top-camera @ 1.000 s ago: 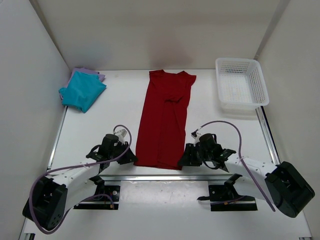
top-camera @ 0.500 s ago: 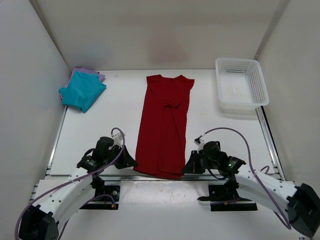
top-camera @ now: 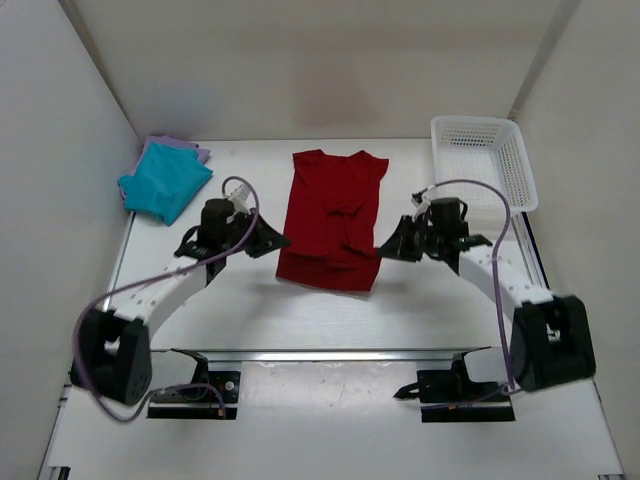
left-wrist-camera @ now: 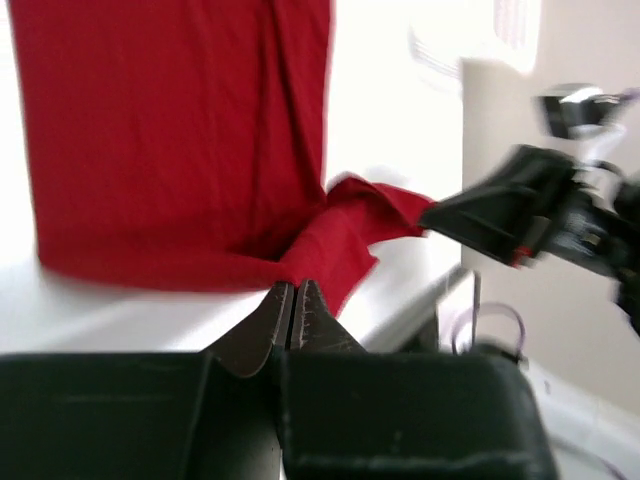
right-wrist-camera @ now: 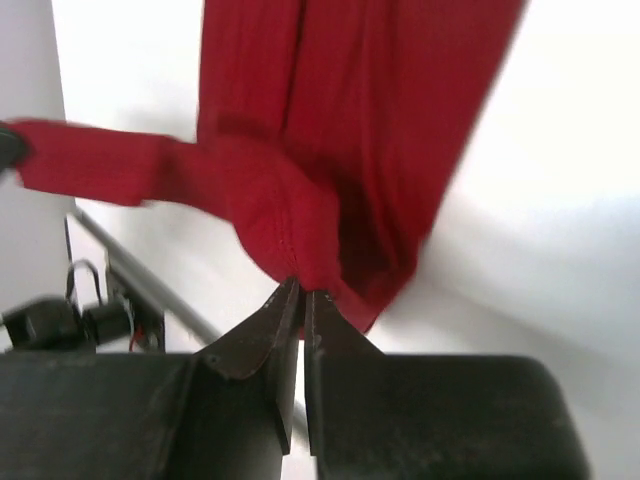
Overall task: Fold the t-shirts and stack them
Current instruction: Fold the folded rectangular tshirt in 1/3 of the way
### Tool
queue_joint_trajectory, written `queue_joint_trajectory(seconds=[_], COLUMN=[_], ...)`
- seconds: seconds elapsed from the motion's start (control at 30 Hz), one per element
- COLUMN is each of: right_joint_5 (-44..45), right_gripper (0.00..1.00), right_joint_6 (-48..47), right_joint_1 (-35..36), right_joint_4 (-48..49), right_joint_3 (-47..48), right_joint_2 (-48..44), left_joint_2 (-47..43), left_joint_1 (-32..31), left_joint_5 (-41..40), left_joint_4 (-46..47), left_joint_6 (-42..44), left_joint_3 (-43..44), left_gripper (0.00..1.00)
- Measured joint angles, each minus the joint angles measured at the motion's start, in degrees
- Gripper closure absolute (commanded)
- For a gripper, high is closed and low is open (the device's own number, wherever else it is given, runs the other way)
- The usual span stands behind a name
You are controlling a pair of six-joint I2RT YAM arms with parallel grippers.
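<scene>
The dark red t-shirt (top-camera: 332, 205) lies mid-table, collar at the far end, its near half raised and doubled back over the rest. My left gripper (top-camera: 276, 243) is shut on the hem's left corner. My right gripper (top-camera: 384, 247) is shut on the right corner. In the left wrist view the gripper (left-wrist-camera: 293, 287) pinches bunched red cloth (left-wrist-camera: 170, 130), and the hem stretches across to the other arm (left-wrist-camera: 520, 215). The right wrist view shows that gripper (right-wrist-camera: 300, 287) biting a fold of the shirt (right-wrist-camera: 340, 110). The teal t-shirt (top-camera: 165, 180) lies folded on the lavender one (top-camera: 196, 151) at the far left.
A white mesh basket (top-camera: 483, 165) stands at the far right, just beyond my right arm. White walls close in the table on three sides. A metal rail (top-camera: 330, 354) runs along the near edge above the arm bases.
Both grippers shut on the hem corners at the near edge, then lifted and carried them toward the collar. The red shirt now covers about two thirds of its earlier length.
</scene>
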Motion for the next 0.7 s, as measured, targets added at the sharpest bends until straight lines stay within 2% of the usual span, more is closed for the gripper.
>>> queue_joint_trajectory(seconds=[0.17,0.4,0.53,0.6,0.67,0.7], right_joint_5=[-1.7,-4.5,-5.3,-5.6,-5.7,-5.7], right_gripper=[1.00,1.00,1.00,1.00,0.81,0.78], right_joint_6=[-3.7,-6.3,-7.2,-7.4,-7.3,-7.1], right_joint_1=[-4.1,-7.7,-8.4,-8.6,-8.8,-8.9], right_joint_4=[2.8,3.0,2.1,1.5,1.8,1.9], right_joint_3=[14.6,31.6,37.8,41.4,43.8,44.3], right_joint_2=[16.4,36.1,43.8,47.3,49.6,50.1], left_joint_2=[18.3,37.5,45.6,48.9,51.0,51.8], left_joint_1=[1.1,3.8,4.5,4.6,4.9,5.1], left_joint_5=[-3.4,-4.9,-5.0,-4.9,-4.8,-4.5], left_joint_4=[5.6,9.6,11.8,13.2,15.2,16.1], left_joint_6=[-0.9,-2.1,-4.0,-5.4,-6.9,-7.5], left_joint_3=[9.6,23.5,27.6,28.9,29.3,29.4], left_gripper=[1.00,1.00,1.00,0.90,0.69,0.66])
